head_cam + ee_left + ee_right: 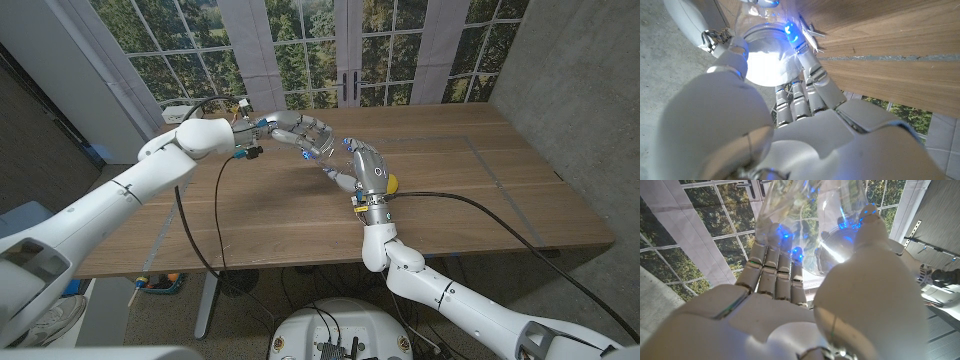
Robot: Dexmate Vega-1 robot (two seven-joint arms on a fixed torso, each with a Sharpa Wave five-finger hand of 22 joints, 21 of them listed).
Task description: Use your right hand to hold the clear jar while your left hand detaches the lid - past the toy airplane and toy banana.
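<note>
Jar [335,152] is held up over the worktop [470,190], clamped in the right hand [366,170]. Left hand [296,132] wraps the lid [765,60] end, so the jar's axis runs hand to hand.

A head camera looks down over the wooden table [470,190]; two wrist cameras peer close along each hand's palm, sharing the clear jar [805,225].

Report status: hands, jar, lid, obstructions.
Right hand grips clear jar. Left hand closed around lid. Toy airplane and toy banana close by, not blocking.
</note>
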